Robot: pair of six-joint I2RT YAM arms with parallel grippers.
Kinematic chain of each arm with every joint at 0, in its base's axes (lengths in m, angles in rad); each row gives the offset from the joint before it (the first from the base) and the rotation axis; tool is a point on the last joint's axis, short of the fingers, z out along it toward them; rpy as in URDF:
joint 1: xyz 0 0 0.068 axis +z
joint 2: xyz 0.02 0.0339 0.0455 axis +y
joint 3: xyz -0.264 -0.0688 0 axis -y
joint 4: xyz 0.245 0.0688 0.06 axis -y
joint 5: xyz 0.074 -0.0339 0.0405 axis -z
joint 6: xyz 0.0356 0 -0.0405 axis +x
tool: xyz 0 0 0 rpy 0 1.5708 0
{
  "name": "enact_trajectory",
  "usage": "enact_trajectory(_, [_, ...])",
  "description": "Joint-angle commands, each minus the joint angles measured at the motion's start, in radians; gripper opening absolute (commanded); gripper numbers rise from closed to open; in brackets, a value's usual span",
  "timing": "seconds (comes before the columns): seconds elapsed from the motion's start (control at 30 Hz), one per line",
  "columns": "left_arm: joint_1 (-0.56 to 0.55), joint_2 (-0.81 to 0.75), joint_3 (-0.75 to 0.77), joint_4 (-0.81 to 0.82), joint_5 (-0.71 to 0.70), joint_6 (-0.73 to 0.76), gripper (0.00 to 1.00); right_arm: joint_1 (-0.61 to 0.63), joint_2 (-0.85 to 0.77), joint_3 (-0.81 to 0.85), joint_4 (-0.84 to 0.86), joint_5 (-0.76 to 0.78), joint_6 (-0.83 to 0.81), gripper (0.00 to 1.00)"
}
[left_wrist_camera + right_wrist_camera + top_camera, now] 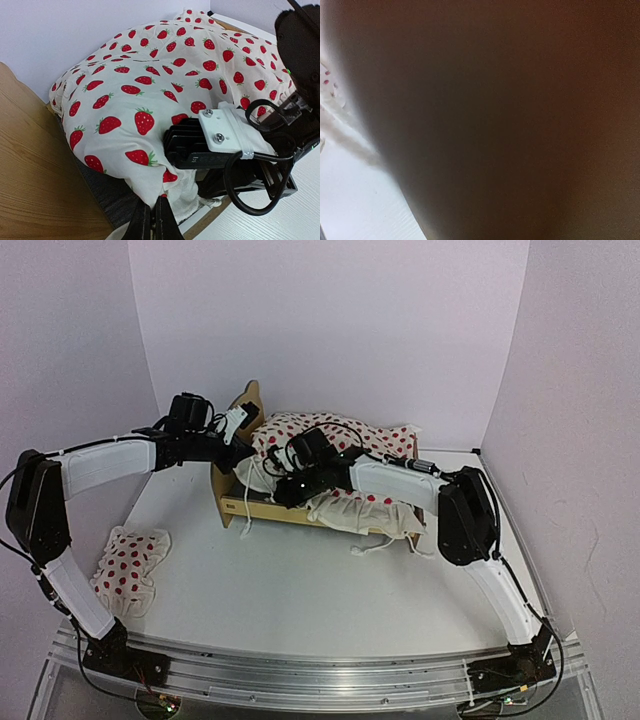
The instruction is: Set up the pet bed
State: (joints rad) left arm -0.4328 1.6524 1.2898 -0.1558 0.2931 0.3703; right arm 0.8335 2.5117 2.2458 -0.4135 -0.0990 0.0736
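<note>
The pet bed (258, 508) stands at the back of the table, its plywood headboard (30, 165) on the left and its dark grey mattress (105, 192) partly showing. A cream cloth with red strawberries (335, 435) lies heaped over it (150, 85). My left gripper (250, 435) is shut on the cloth's edge at the head end (152, 220). My right gripper (288, 488) is low at the bed's front side, beside the cloth's ruffle; its body shows in the left wrist view (220, 150). The right wrist view is filled by a dark blur.
A small red-dotted pillow (130, 565) lies on the table at the front left. White ties (385, 543) trail off the bed's foot end. The lilac walls close in at the back and both sides.
</note>
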Motion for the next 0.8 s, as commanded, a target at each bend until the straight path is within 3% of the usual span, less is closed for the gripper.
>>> enact_trajectory(0.0, [0.021,-0.010,-0.036,-0.044,0.007,-0.013,0.00,0.015,0.096,0.093,-0.399,-0.137,-0.055,0.14])
enact_trajectory(0.13, [0.017,-0.020,-0.059,-0.066,0.019,-0.018,0.00,0.016,0.014,-0.038,-0.435,-0.104,-0.056,0.19])
enact_trajectory(0.3, [0.010,-0.022,-0.071,-0.075,0.041,-0.027,0.00,0.017,-0.072,-0.137,-0.498,-0.068,-0.049,0.16])
enact_trajectory(0.5, [0.005,-0.035,-0.080,-0.096,0.072,-0.022,0.00,0.018,-0.135,-0.205,-0.588,-0.083,-0.062,0.27])
enact_trajectory(0.67, [0.005,-0.032,-0.079,-0.076,0.046,0.013,0.00,0.018,-0.189,-0.138,-0.559,-0.096,-0.115,0.32])
enact_trajectory(0.77, [0.003,-0.032,-0.091,-0.081,0.085,0.108,0.00,0.018,-0.223,-0.100,-0.481,-0.125,-0.136,0.36])
